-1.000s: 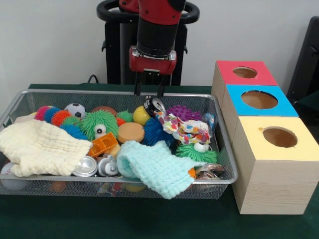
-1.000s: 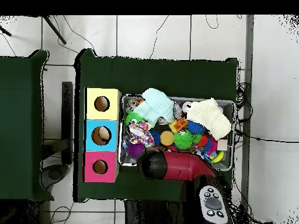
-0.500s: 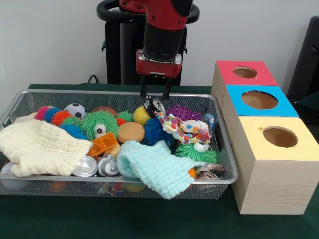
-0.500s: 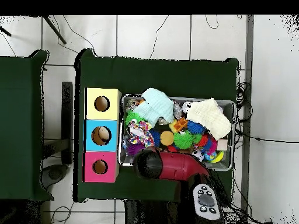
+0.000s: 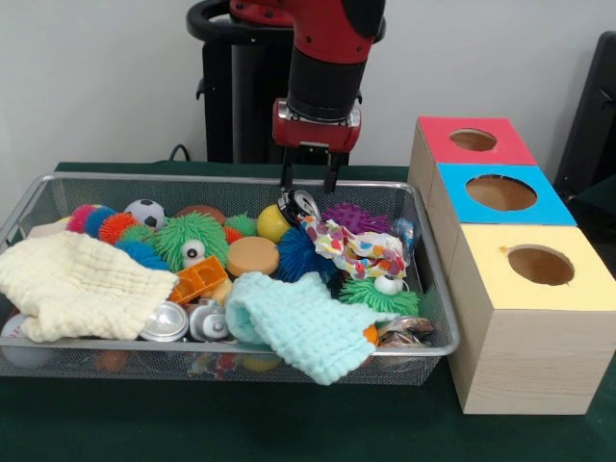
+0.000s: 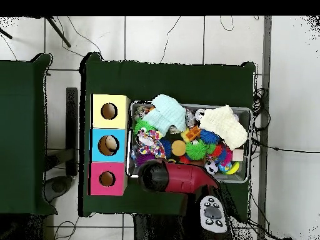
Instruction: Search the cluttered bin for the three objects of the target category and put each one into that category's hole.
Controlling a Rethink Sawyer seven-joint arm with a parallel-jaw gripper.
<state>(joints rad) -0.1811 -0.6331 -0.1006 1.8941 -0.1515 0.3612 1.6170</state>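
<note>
The pincer (image 5: 308, 183) hangs at upper centre of the front view, its two fingers apart and holding nothing, just above the wire bin (image 5: 435, 318). The cluttered bin fills the lower left; at right stands the box row with red (image 5: 473, 140), blue (image 5: 500, 192) and yellow holes (image 5: 540, 265).

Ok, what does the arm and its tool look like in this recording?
The arm is a thick cylinder, glossy red at the top with a black lower section. Below sits a squarish red block, and the tool ends in two thin dark fingers. From overhead the arm shows as a red body with a dark rounded end.
</note>
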